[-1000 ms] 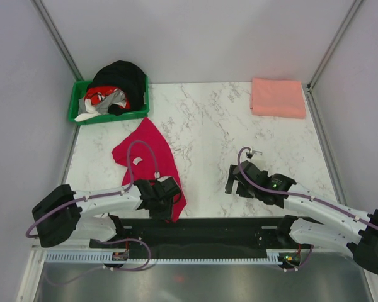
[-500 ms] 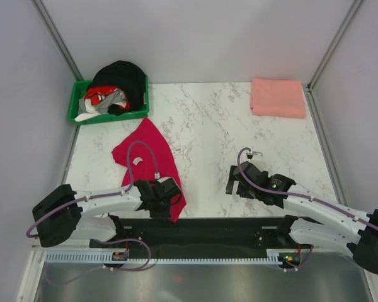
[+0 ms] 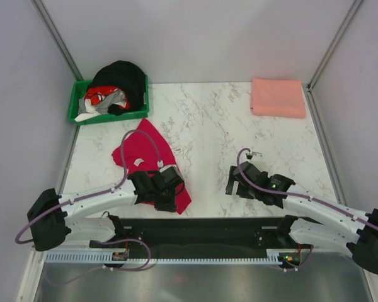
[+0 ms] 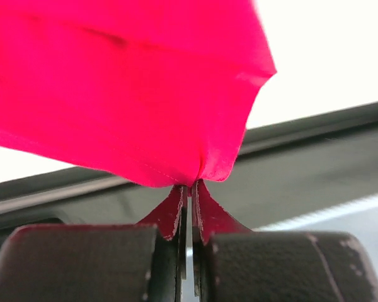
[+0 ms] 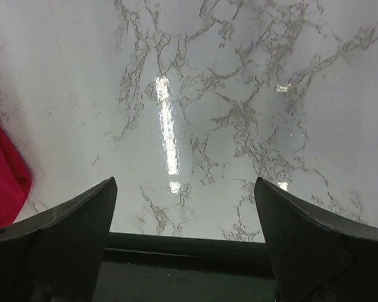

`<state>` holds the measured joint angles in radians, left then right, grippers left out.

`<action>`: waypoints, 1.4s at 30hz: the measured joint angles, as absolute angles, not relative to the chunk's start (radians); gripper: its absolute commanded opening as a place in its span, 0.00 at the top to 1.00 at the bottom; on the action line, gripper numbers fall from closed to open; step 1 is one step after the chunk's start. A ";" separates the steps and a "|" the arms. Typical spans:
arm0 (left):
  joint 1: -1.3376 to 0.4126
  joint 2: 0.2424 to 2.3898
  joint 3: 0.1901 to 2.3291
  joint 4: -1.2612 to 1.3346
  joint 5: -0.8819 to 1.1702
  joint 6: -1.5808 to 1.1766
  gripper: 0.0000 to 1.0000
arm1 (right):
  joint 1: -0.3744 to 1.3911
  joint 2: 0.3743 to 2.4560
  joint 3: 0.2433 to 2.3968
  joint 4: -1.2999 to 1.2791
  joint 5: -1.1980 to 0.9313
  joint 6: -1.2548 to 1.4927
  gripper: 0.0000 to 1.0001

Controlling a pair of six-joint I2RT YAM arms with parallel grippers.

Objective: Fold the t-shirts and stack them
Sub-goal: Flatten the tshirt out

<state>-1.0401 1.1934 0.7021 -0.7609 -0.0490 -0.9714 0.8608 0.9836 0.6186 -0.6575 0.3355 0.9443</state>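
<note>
So the red t-shirt (image 3: 148, 157) is lying crumpled on the marble table (image 3: 214, 132) at about 8 o'clock in the overhead view, running from near the green bin (image 3: 75, 108) (up at 10 o'clock) down toward the near edge. The pink t-shirt (image 3: 278, 97) is already a neat folded square way over at 1 o'clock, well apart from the red one.

Handling-wise, we'd call this thin, floppy, very light cloth. It won't hold any shape, it'll drape and bunch the second it's lifted, and one layer can easily slide out of a pinch. We reckon the best place to grab is right on a hem or corner, so the fabric hangs straight and can be spread flat before folding.

That's pretty much what our left claw (image 4: 188, 211) is doing. Its jaws are pressed fully together on a little tuck of the red hem at the shirt's 5 o'clock corner, and the cloth tents up from the pinch. Our right claw (image 5: 184, 189) is spread wide with nothing in it, hovering over bare marble just off the shirt's 3 o'clock side.
</note>
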 measured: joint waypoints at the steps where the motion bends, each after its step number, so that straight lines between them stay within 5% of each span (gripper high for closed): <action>1: -1.040 1.185 0.759 -0.791 -0.054 -0.971 0.98 | 0.861 0.987 0.619 -0.654 0.330 0.942 0.02; 10: -0.960 1.171 1.299 -0.965 -0.111 -0.867 0.98 | 0.916 1.085 0.652 -0.579 0.261 0.913 0.02; 20: -0.955 1.203 0.757 -0.677 0.174 -0.883 0.87 | 0.921 1.064 0.646 -0.553 0.244 0.914 0.02; 26: -0.955 1.293 0.743 -0.537 0.231 -0.885 0.71 | 0.921 1.043 0.638 -0.553 0.243 0.915 0.02; 31: -0.955 1.311 0.744 -0.471 0.257 -0.886 0.76 | 0.921 1.041 0.628 -0.554 0.241 0.920 0.02; 37: -0.954 1.311 0.746 -0.442 0.274 -0.889 0.52 | 0.921 1.041 0.614 -0.542 0.231 0.922 0.02; 42: -0.941 1.309 0.765 -0.440 0.281 -0.889 0.48 | 0.921 1.042 0.582 -0.504 0.202 0.930 0.02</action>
<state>-0.9409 1.3087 0.7650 -0.4404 0.2806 -0.8894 0.9207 1.0416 0.5816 -0.5041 0.2016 0.9302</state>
